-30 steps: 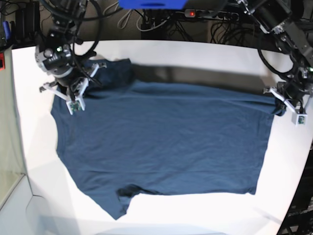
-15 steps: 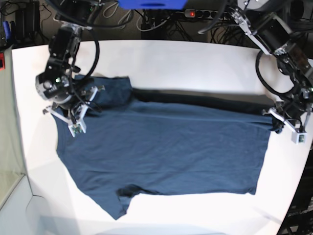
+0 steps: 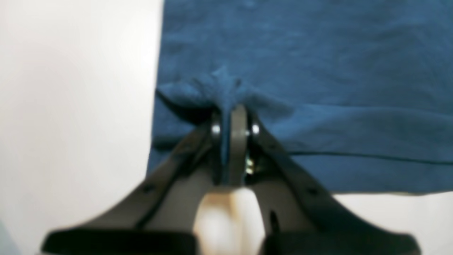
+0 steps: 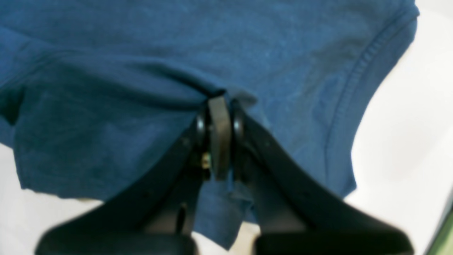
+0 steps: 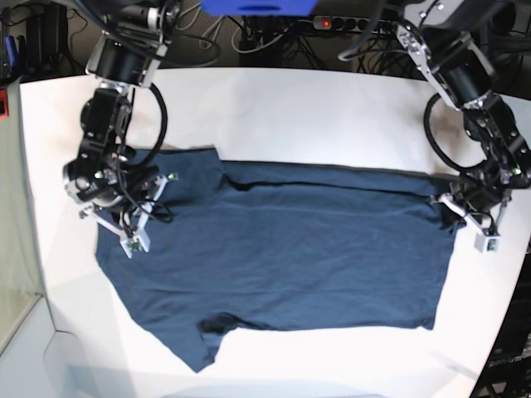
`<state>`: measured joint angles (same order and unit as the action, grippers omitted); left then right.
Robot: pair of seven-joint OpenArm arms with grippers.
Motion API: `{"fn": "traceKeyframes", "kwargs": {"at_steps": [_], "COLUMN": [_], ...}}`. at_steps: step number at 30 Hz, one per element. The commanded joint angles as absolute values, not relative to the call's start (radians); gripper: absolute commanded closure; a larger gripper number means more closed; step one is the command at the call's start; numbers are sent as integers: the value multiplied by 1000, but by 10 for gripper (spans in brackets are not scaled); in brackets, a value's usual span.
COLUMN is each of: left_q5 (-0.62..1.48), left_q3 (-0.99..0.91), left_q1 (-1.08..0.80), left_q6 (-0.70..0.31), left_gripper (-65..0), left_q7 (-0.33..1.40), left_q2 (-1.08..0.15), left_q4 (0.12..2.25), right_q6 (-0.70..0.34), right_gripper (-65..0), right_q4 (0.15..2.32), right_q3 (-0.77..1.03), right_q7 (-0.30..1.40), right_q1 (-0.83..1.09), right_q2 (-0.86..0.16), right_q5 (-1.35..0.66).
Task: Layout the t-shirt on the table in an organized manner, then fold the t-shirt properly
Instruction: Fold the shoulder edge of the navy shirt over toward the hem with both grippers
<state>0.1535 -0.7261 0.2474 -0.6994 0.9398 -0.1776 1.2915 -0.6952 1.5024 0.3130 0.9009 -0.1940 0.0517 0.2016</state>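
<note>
The dark navy t-shirt (image 5: 282, 249) lies spread across the white table (image 5: 290, 108), with one sleeve pointing to the near edge. My right gripper (image 5: 126, 232) is at the shirt's left end in the base view. In the right wrist view it (image 4: 217, 106) is shut on a pinch of the t-shirt (image 4: 106, 42) near a hemmed edge. My left gripper (image 5: 466, 217) is at the shirt's right end. In the left wrist view it (image 3: 231, 120) is shut on a bunched fold of the t-shirt (image 3: 318, 53) at its corner.
Behind the table's far edge hang black cables and a power strip (image 5: 357, 25) with a red light. A blue object (image 5: 257, 7) sits at the top centre. The table's curved edge (image 5: 29, 274) runs down the right. Bare white table shows in both wrist views (image 3: 70, 88) (image 4: 407, 124).
Both grippers have moved toward the near side of the table, each still holding the shirt. The shirt's far edge has come nearer with them. The near hem has stayed put.
</note>
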Motion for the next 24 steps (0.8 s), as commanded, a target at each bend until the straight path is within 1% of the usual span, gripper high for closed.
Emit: {"fn": "traceKeyframes", "kwargs": {"at_steps": [1, 7, 15, 17, 18, 20, 22, 24], "left_q5": [170, 170, 170, 170, 170, 170, 170, 170], "left_q3": [-714, -707, -705, -708, -708, -708, -708, -708], "left_q1": [268, 288, 314, 315, 315, 315, 315, 315], "left_q6": [-698, -698, -698, -698, -698, -698, -698, -698], "left_gripper": [-9, -10, -11, -22, -46, -126, -222, -287], "left_q7": [915, 895, 895, 895, 895, 895, 894, 894], "left_q2": [-197, -197, -225, -225, -225, -226, -226, -237], "left_q4": [1294, 1288, 1214, 1208, 1208, 1205, 1205, 1205], "right_q6": [-698, -698, -698, -698, -698, -698, -698, -698], "right_gripper": [0, 0, 0, 0, 0, 0, 0, 0], "right_q4": [1508, 1458, 1395, 1379, 1374, 1371, 1369, 1369], "right_q3": [312, 312, 312, 312, 312, 312, 312, 312], "right_q7": [885, 885, 885, 874, 863, 846, 843, 846], "right_q1": [-223, -266, -302, -311, -309, -305, -303, -303], "right_q2": [41, 35, 24, 24, 24, 22, 22, 22], "right_q5": [194, 194, 196, 196, 196, 196, 196, 196]}}
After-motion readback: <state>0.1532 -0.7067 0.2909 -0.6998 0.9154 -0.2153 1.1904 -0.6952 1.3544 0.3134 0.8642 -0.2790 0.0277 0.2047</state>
